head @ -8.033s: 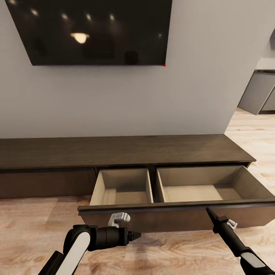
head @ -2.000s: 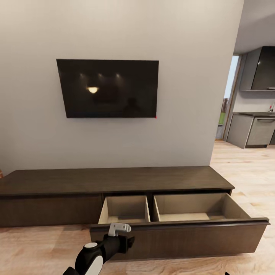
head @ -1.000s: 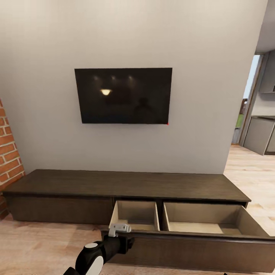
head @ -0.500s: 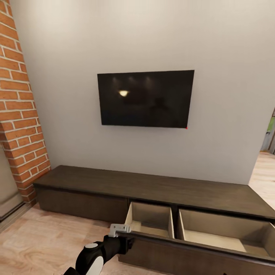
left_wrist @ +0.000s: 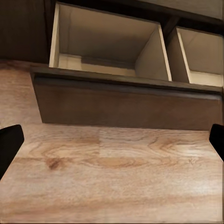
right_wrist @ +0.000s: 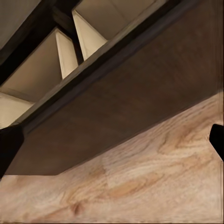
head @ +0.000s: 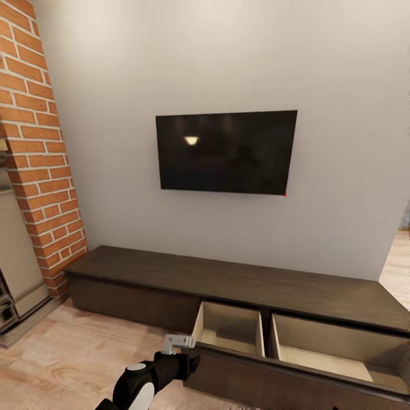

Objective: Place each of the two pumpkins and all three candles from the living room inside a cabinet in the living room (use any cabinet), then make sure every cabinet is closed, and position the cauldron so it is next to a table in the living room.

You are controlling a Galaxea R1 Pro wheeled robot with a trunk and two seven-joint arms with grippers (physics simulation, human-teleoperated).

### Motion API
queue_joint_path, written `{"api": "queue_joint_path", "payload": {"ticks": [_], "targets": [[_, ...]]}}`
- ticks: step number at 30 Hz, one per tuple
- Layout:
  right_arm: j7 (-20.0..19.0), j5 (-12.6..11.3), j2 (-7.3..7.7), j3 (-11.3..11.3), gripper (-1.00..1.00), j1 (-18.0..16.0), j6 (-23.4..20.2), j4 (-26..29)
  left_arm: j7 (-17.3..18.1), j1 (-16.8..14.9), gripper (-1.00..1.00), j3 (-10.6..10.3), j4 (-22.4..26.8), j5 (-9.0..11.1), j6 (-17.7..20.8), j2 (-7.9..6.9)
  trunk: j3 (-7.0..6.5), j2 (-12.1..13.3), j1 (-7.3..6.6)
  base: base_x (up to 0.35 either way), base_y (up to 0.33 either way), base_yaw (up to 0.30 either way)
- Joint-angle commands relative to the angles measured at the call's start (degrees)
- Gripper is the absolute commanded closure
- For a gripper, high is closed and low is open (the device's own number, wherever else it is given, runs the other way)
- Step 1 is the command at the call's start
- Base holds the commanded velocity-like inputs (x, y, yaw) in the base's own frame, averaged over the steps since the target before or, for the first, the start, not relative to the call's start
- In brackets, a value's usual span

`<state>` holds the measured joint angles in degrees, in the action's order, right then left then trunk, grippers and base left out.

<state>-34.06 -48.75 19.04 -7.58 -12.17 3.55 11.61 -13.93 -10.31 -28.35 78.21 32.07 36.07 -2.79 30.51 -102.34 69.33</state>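
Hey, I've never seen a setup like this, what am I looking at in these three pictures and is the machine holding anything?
It's a simulated two-armed wheeled robot. The big picture is from its head camera: a wall TV, a brick fireplace, and a long dark cabinet with its drawer pulled open and apparently empty. The left gripper shows in front of it. The other two pictures come from cameras on each wrist, looking down at the drawer front and wood floor. Both grippers look open, dark fingertips spread wide, holding nothing.

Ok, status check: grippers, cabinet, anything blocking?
Left gripper open, empty. Right gripper open, empty. Cabinet drawer pulled out, both compartments bare. Nothing in the way on the floor ahead.
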Motion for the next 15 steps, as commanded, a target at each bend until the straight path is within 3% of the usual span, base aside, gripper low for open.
{"api": "queue_joint_path", "payload": {"ticks": [1, 15], "targets": [[-0.3, 0.0, -0.02, -0.2, -1.00, 0.0, 0.1, -0.1, -0.6, -0.1, -1.00, -0.1, 0.1, 0.6, 0.1, -0.07, -0.12, 0.4, -0.26, -0.301, 0.000, 0.002], [-0.3, 0.1, -0.09, -0.1, -1.00, 0.0, 0.1, -0.3, -0.6, -0.1, -1.00, -0.1, -0.1, 0.6, 0.1, -0.04, -2.64, 6.0, -3.34, -0.338, 0.000, 0.013]]}}
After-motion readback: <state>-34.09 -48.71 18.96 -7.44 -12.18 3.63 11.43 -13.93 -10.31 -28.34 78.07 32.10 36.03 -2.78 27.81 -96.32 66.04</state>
